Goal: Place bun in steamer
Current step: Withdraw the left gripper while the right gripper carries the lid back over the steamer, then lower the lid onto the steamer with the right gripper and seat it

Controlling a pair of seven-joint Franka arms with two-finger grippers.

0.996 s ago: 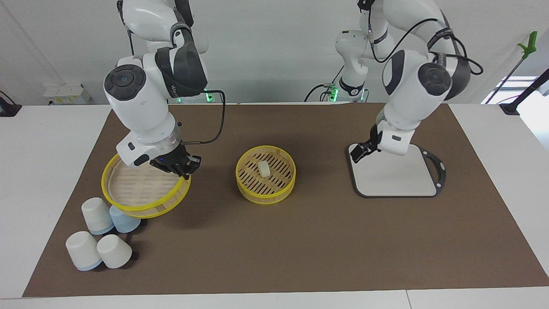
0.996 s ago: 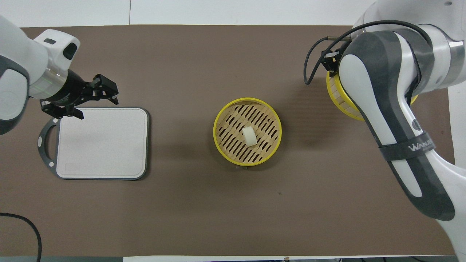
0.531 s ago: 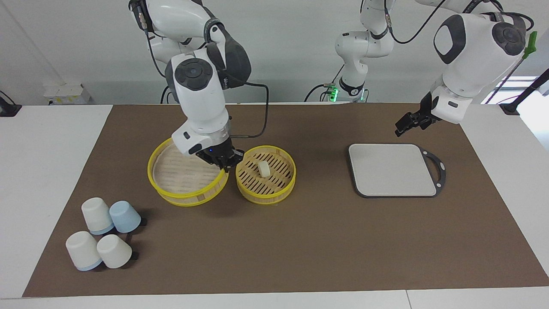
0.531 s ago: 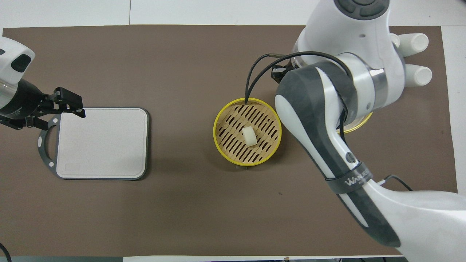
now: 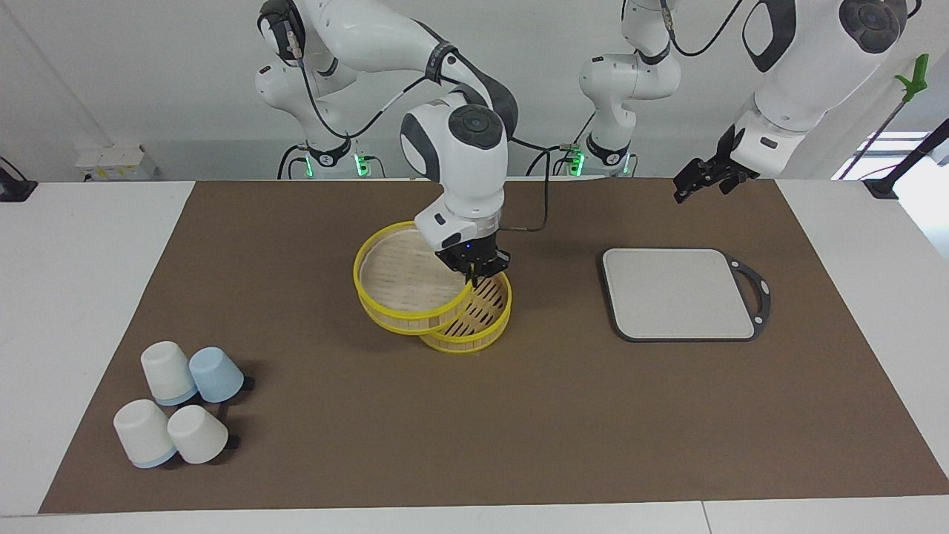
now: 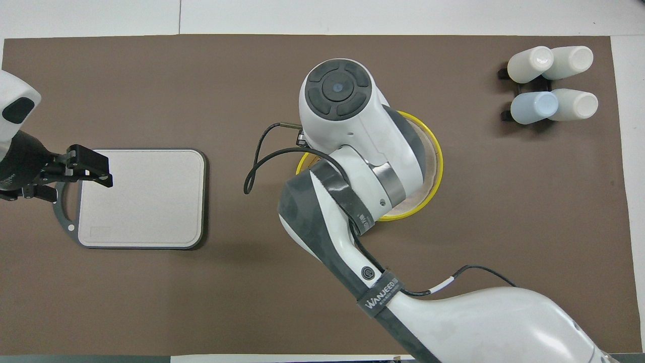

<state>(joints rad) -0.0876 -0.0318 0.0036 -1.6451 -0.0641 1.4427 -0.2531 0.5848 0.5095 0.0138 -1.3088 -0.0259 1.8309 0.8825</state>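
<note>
My right gripper [image 5: 474, 268] is shut on the rim of the steamer's yellow-rimmed top tier [image 5: 404, 285] and holds it slightly tilted over the steamer base [image 5: 485, 326]. The tier covers most of the base and is offset toward the right arm's end. I cannot tell whether they touch. The bun is hidden under the tier. In the overhead view my right arm covers the gripper; only part of the tier's rim [image 6: 433, 166] and a sliver of the base [image 6: 301, 164] show. My left gripper [image 5: 704, 179] is open and empty, raised over the mat beside the grey board.
A grey rectangular board [image 5: 678, 293] lies toward the left arm's end of the table; it also shows in the overhead view [image 6: 141, 196]. Several white and blue cups [image 5: 178, 400] lie at the right arm's end, farther from the robots than the steamer.
My right gripper has carried the top tier from beside the steamer base to over it, hiding the bun. My left gripper has lifted slightly and drawn back toward the robots.
</note>
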